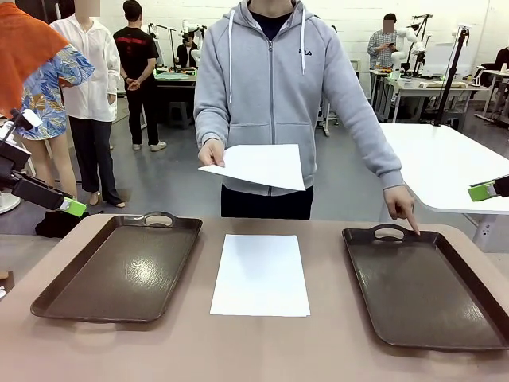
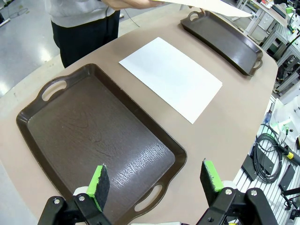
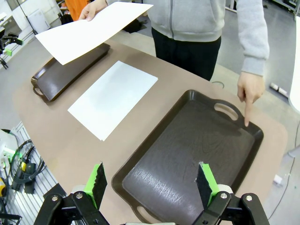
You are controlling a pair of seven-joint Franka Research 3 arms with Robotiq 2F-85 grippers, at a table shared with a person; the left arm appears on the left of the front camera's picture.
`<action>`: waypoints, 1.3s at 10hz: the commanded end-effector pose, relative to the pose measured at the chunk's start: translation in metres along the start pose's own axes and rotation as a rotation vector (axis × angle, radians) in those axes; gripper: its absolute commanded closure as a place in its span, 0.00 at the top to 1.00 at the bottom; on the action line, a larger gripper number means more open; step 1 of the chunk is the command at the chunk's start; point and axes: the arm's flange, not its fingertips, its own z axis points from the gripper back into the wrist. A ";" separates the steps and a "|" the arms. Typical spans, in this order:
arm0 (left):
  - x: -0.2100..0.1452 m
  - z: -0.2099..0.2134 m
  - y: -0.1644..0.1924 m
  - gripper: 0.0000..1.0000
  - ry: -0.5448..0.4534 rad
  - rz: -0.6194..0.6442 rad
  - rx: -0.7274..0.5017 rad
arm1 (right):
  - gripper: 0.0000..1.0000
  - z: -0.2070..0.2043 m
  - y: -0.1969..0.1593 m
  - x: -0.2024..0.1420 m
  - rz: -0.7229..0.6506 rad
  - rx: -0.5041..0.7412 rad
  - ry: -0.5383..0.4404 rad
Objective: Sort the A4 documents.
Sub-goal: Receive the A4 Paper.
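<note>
front view: a person holds one a4 sheet (image 1: 258, 165) above the table's middle, the other hand (image 1: 400, 205) pointing at the right tray (image 1: 429, 290). a second sheet (image 1: 261, 274) lies between the trays, long axis toward the person. left wrist view: the left gripper (image 2: 157, 180) gapes, empty, over the left tray (image 2: 93, 140). right wrist view: the right gripper (image 3: 152, 183) gapes, empty, over the pointed-at tray, so it is likely nearer; the held sheet lies far up-left.

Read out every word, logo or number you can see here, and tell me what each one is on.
"FILA": logo on the chest of the person's grey hoodie.
No print on the held sheet, the table sheet, the left tray or the right tray.
Any writing in the background is too small to read.
</note>
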 end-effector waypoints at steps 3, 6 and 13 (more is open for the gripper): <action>-0.001 -0.001 0.002 1.00 -0.007 -0.003 -0.012 | 1.00 -0.023 -0.016 0.026 -0.173 0.182 -0.012; -0.001 -0.001 0.002 1.00 -0.007 -0.003 -0.012 | 1.00 -0.073 -0.040 0.073 -0.324 0.333 0.007; -0.001 -0.001 0.002 1.00 -0.007 -0.003 -0.012 | 1.00 -0.236 -0.075 0.132 -0.623 0.550 0.028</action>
